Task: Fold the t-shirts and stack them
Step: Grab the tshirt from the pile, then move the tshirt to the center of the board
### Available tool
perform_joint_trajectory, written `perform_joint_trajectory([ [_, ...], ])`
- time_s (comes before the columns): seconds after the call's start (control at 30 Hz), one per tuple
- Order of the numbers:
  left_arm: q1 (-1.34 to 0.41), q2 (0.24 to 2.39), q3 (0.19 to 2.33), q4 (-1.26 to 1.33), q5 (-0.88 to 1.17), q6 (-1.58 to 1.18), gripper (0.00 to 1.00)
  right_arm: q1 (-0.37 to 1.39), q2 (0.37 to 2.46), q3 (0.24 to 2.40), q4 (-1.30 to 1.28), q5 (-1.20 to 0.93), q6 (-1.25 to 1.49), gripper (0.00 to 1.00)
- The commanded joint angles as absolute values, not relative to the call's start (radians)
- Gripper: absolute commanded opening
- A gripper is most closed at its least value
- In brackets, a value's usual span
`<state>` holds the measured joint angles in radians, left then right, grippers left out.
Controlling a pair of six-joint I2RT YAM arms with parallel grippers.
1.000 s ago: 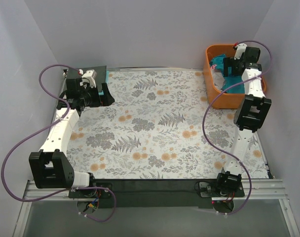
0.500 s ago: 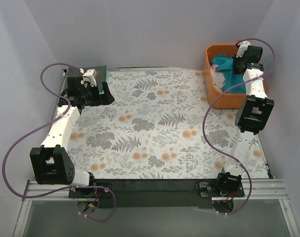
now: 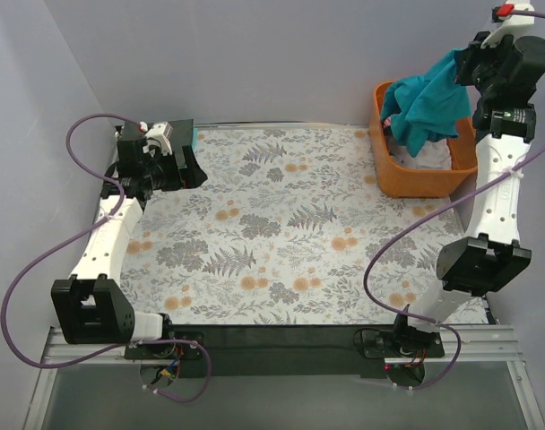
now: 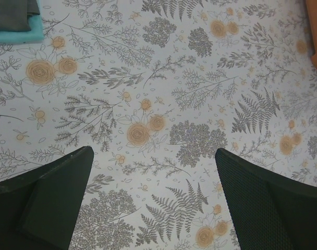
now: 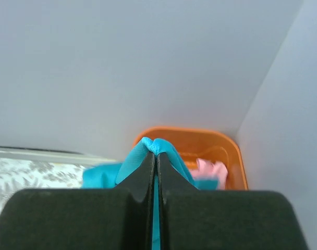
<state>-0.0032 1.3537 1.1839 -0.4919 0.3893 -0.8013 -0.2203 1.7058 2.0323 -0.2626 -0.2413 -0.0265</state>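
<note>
A flowery cloth covers the worktop point(image 3: 281, 224). The right gripper point(image 5: 156, 159) has just clamped on the soft teal cloth t-shirt point(image 3: 429, 103) and lifted it high above the orange plastic tub point(image 3: 407, 179), ready to lay out and fold. Far from the tub, the left gripper point(image 4: 153, 152) stays wide apart.

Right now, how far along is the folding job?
Done: a dark grey t-shirt lies folded on a folded teal t-shirt at the far left. In hand: the right gripper is shut on a hanging teal t-shirt above the orange tub. Left: fold it, then the pink t-shirt in the tub. The left gripper is open, empty.
</note>
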Motion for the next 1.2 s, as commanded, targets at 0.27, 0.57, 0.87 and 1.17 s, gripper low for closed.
perform_joint_trajectory([
  [0.27,-0.002,1.278,1.207,-0.483,0.385,-0.854,0.98,-0.198,1.502,2.068,0.003,-0.563,0.182,0.01],
  [0.57,-0.002,1.241,1.223,-0.480,0.370,-0.870,0.98,-0.040,1.433,2.160,0.195,-0.577,0.262,0.01],
  [0.87,-0.002,1.210,1.223,-0.479,0.367,-0.873,0.98,0.222,1.349,1.894,0.204,-0.612,0.305,0.01],
  [1.17,-0.002,1.189,1.154,-0.534,0.605,-0.674,0.98,0.262,1.250,1.158,-0.078,-0.599,-0.041,0.61],
])
